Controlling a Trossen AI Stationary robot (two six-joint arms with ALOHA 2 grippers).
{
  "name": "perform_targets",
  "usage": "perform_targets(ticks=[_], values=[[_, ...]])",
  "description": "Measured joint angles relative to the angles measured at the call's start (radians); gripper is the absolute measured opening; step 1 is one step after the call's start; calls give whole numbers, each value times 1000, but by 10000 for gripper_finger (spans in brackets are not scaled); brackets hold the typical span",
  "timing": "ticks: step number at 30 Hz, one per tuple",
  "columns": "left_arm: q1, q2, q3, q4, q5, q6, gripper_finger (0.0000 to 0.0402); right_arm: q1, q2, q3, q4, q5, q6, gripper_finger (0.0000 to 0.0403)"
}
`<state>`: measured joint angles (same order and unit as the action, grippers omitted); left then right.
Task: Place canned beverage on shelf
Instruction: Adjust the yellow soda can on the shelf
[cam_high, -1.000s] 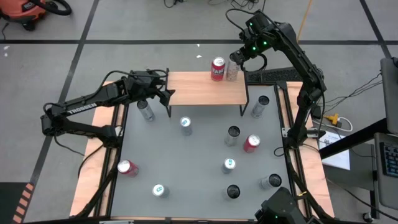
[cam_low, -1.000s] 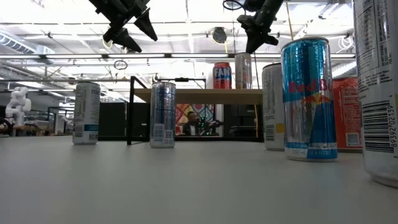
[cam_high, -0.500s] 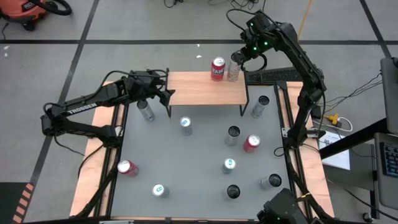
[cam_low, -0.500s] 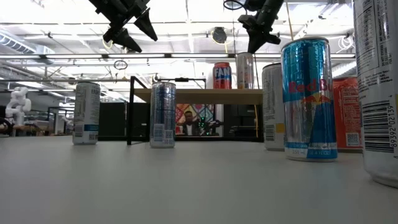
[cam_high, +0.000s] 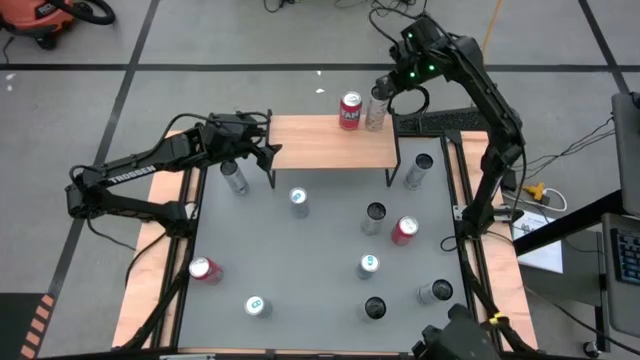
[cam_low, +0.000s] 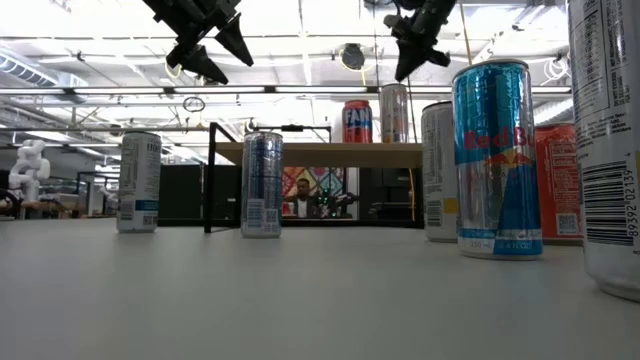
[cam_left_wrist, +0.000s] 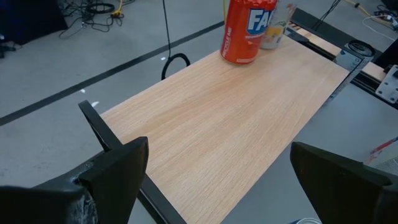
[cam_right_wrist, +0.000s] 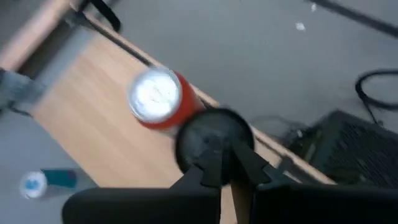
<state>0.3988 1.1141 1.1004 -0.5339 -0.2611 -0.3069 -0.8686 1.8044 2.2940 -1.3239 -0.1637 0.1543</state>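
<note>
- Canned beverages: two are stood on the shelf (cam_high: 320, 145) at its far right end, a red can (cam_high: 350, 110) and a pale can (cam_high: 376, 108) just beside it, upright and close together.
- Pale can judged the latest placed; the right gripper (cam_high: 392, 80) is seen just above and beyond it, fingers closed on nothing.
- Most of the wooden top is bare, with room judged for more cans.
- Left gripper (cam_high: 262, 143) is held over the shelf's left end, jaws spread wide, empty.
- A silver can (cam_high: 235, 177) is stood on the table (cam_high: 320, 265) just by the shelf's left leg, near that gripper; judged the likely next pick.
- Roughly ten cans are left on the grey table, scattered, mostly upright.
- Task judged partly done.
</note>
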Motion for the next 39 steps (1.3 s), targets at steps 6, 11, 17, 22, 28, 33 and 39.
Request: perform_targets(ticks=[6, 11, 17, 22, 28, 33, 39], values=[[0, 0, 0, -13, 0, 0, 392, 22, -76, 0, 3, -45, 15, 0], [0, 0, 0, -35, 0, 0, 392, 99, -116, 1, -106, -33, 5, 0], [0, 0, 0, -35, -1, 5, 392, 206, -109, -53, -136, 94, 88, 0], [0, 0, 0, -37, 3, 29, 392, 302, -154, -311, 0, 199, 183, 0], [0, 0, 0, -37, 3, 27, 392, 360, -345, -783, 507, 234, 362, 0], [0, 0, 0, -37, 3, 27, 392, 381, -480, -1077, 826, 350, 335, 0], [0, 0, 0, -37, 4, 29, 392, 378, -539, -1229, 1002, 442, 172, 0]])
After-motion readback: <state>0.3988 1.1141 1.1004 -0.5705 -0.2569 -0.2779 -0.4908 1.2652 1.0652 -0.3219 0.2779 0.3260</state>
